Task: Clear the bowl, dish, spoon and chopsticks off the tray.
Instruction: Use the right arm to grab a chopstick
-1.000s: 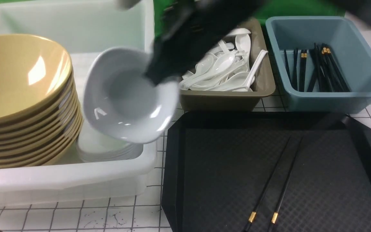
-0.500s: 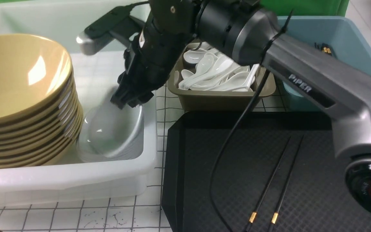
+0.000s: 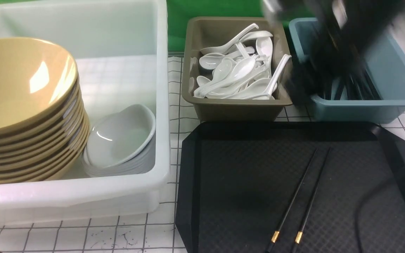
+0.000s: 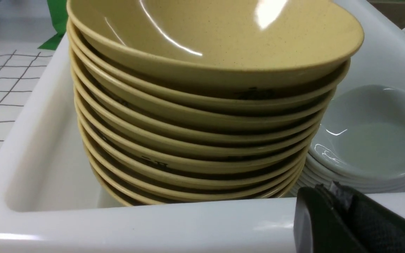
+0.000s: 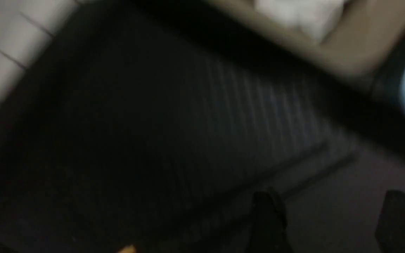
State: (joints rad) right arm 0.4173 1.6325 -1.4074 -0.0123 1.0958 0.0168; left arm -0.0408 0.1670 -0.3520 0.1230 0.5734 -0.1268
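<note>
On the black tray (image 3: 202, 196) lie only the two black chopsticks (image 3: 306, 196), side by side with their gold bands toward me. The white dish (image 3: 118, 137) sits on top of a stack of dishes in the white tub (image 3: 83, 191). Beside it stands the pile of yellow bowls (image 3: 16, 80). White spoons (image 3: 237, 75) fill the olive tub. My right arm (image 3: 332, 52) is a dark blur over the blue tub. My right gripper (image 5: 329, 203) is open and empty above the tray (image 5: 153, 123). My left gripper (image 4: 332, 191) is shut and empty, just outside the white tub's near wall.
The blue tub (image 3: 364, 107) at the back right holds several black chopsticks. The olive tub (image 3: 237, 110) stands between it and the white tub, right behind the tray. A white gridded tabletop (image 3: 83, 235) lies in front of the white tub.
My right gripper has let the white dish go onto the dish stack in the white tub and opened. The arm then swung right, over the blue tub and tray.
</note>
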